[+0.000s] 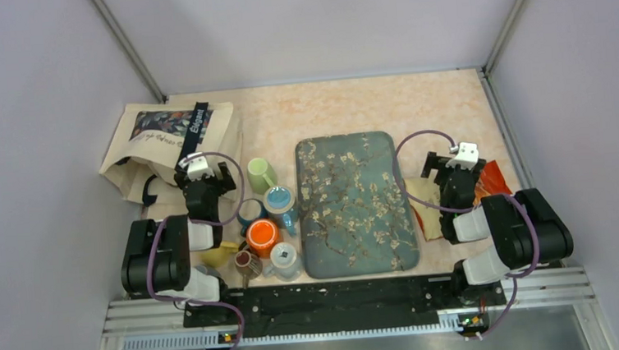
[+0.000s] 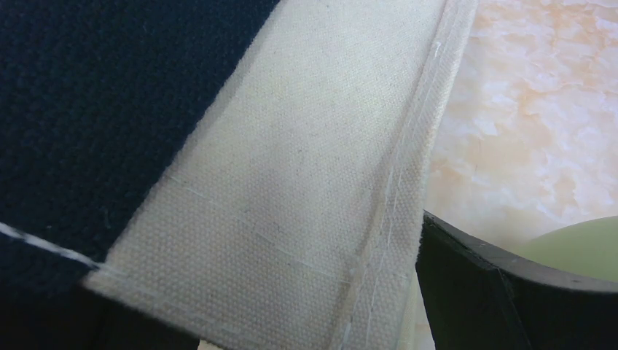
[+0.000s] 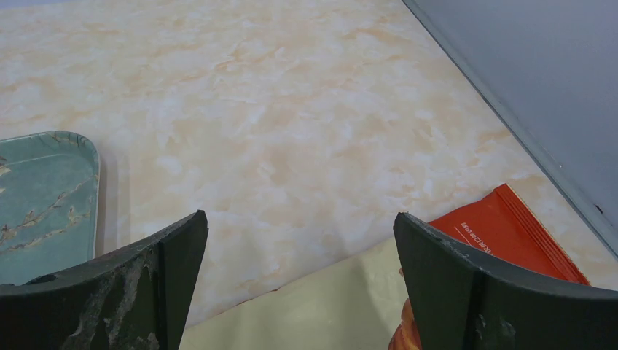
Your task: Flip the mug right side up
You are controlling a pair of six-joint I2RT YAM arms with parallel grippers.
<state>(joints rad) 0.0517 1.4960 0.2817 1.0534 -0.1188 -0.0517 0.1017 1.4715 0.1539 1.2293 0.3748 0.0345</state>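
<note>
Several mugs stand in a cluster left of the tray: a light green mug [image 1: 259,175], a blue mug [image 1: 279,201], an orange mug [image 1: 262,236], a grey mug [image 1: 284,261] and a small brown mug [image 1: 247,263]. I cannot tell which ones are upside down. My left gripper [image 1: 204,181] is open just left of the green mug, over the edge of the tote bag [image 1: 168,139]. In the left wrist view the bag's canvas [image 2: 291,182] fills the space between the jaws [image 2: 277,321], and the green mug [image 2: 583,248] peeks past the right finger. My right gripper [image 1: 454,166] is open and empty.
A teal floral tray [image 1: 356,205] lies in the middle. A beige packet [image 3: 313,306] and an orange snack packet [image 3: 503,226] lie under my right gripper [image 3: 300,248]. A yellow object [image 1: 223,252] sits near the left arm. Grey walls enclose the table.
</note>
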